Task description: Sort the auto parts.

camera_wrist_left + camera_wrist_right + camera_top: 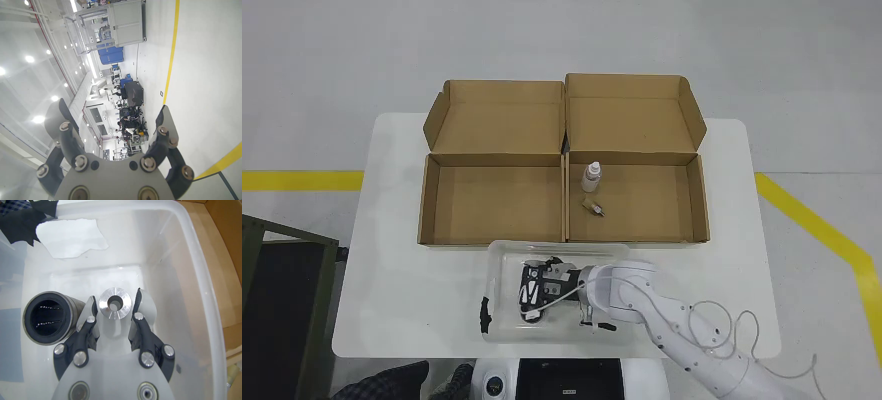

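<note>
Steel flanged bushing (105,303) stood upright in the clear plastic bin (200,279), between the right gripper's (115,305) spread fingers, not yet pinched, apparently lined up for a grab. A linear bearing (47,321) lay just beside. The right cardboard box (662,210) held a white bottle (590,177) and, perhaps, a small fitting (594,208).

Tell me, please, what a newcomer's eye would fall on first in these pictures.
The right gripper, down inside the clear plastic bin at the near edge of the table, stands open around a shiny metal bushing without touching it. Close beside it is a larger linear bearing with a black bore. Behind the bin sit a left cardboard box and a right cardboard box; the right one holds a small white bottle and a small metal part.
</note>
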Motion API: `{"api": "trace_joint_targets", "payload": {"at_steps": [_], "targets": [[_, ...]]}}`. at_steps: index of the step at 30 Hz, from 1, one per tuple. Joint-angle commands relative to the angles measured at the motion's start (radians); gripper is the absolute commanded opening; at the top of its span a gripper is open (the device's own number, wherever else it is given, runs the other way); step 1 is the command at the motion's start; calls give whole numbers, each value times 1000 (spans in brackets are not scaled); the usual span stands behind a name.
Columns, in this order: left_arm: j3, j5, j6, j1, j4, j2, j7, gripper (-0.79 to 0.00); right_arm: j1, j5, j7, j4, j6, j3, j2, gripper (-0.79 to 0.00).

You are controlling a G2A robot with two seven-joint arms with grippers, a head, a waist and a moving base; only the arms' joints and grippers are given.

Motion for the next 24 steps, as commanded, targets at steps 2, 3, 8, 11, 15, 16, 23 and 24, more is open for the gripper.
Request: {"api": "trace_joint_targets", "payload": {"at_steps": [2, 3, 8, 11, 15, 16, 23, 24], "targets": [[0, 0, 0, 0, 0, 0, 0, 0, 4, 1, -1, 8, 0, -4, -3, -631], [0, 0, 0, 0, 0, 0, 0, 0, 5, 1, 0, 9, -2, -5, -4, -683], [0, 0, 0, 0, 0, 0, 0, 0, 1, 13, -3, -7, -13, 5, -3, -785], [0, 0, 0, 0, 0, 0, 0, 0, -14, 29, -15, -43, -30, 23, 2, -785], [0, 0, 0, 0, 0, 0, 0, 0, -47, 53, -36, -99, -46, 63, 15, -785], [0, 0, 0, 0, 0, 0, 0, 0, -53, 59, -42, -109, -48, 71, 17, -785], [0, 0, 0, 0, 0, 0, 0, 0, -122, 131, -117, -202, -71, 176, 42, -785], [0, 0, 0, 0, 0, 0, 0, 0, -135, 149, -134, -219, -76, 200, 47, -785]]}}
